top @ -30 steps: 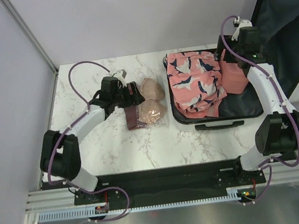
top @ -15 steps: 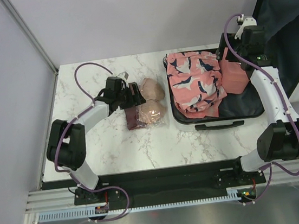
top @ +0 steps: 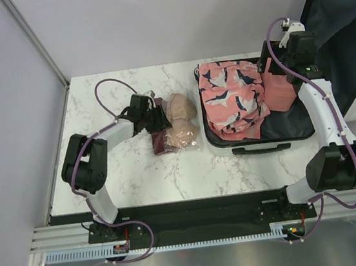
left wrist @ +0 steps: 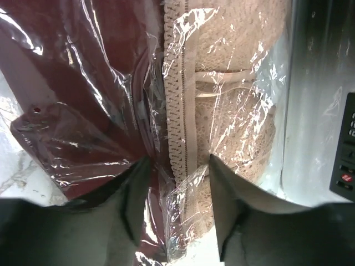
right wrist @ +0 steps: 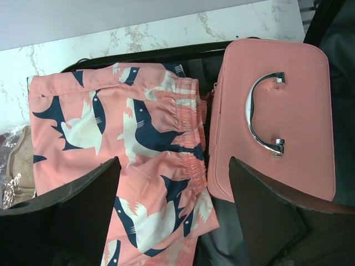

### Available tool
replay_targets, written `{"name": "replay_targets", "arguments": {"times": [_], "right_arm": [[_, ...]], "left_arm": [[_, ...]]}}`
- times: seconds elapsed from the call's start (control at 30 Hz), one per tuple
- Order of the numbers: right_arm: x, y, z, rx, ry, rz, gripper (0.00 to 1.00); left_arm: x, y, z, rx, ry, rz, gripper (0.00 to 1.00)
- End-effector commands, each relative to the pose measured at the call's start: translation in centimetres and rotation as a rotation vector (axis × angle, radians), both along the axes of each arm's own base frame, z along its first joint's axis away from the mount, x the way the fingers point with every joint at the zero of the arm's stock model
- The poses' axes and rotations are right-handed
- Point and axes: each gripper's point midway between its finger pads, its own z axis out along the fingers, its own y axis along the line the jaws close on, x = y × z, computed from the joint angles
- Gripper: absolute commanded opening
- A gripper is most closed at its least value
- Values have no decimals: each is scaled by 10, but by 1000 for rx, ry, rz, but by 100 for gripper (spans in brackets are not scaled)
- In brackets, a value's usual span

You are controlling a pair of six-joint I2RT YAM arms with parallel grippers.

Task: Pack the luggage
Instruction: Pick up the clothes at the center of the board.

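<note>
Plastic-wrapped packet (top: 175,132) of beige lace and maroon underwear lies on bench (top: 144,176), left of luggage (top: 291,129). Luggage sits open at bench's right end, lid (top: 340,28) propped back. Inside: pink shorts (top: 233,97) with navy-and-white print, and a pink handled case (top: 278,91) beside them. Left fingers (left wrist: 130,188) spread, straddling packet's edge, not clamped. Right fingers (right wrist: 89,188) wide apart, empty, above luggage. Judged mostly packed; packet left to load, lid to shut.
</note>
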Motion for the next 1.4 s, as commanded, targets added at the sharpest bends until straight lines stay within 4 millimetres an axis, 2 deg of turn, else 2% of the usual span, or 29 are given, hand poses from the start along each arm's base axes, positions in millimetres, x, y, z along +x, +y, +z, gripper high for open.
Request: {"name": "replay_targets", "arguments": {"times": [0.0, 0.07, 0.23, 0.33, 0.43, 0.53, 0.6, 0.67, 0.77, 0.93, 1.1, 1.27, 1.37], "right_arm": [[-3, -1, 20, -10, -51, -4, 87], [-2, -1, 21, -9, -53, -5, 87], [-1, 1, 17, -2, -42, 1, 87], [0, 2, 13, 4, -35, 5, 87], [2, 4, 12, 8, -30, 15, 87], [4, 5, 8, 15, -23, 20, 87], [7, 8, 6, 19, -20, 31, 87], [8, 11, 3, 27, -14, 41, 86], [11, 16, 1, 38, -13, 57, 87], [12, 20, -1, 45, -8, 70, 87], [11, 20, -3, 40, -2, 73, 86], [11, 21, -2, 43, -3, 73, 87], [10, 22, -2, 41, -4, 78, 87]], "left_arm": [[10, -16, 15, -72, -6, -4, 47], [12, -19, 21, -88, -10, -4, 35], [15, -24, 53, -136, -64, -18, 26], [14, -26, 66, -156, -84, -32, 12], [9, -21, 79, -153, -108, -25, 5], [5, -17, 83, -129, -123, -32, 6], [2, -13, 84, -115, -129, -30, 10], [-1, -12, 79, -105, -113, -36, 22], [-6, -14, 66, -118, -64, -38, 29], [-11, -11, 43, -99, -2, -11, 31], [-11, -8, 30, -71, 15, -6, 33], [-9, 6, 15, 2, 38, 55, 38], [-7, 1, 12, -17, 46, 42, 38]]}}
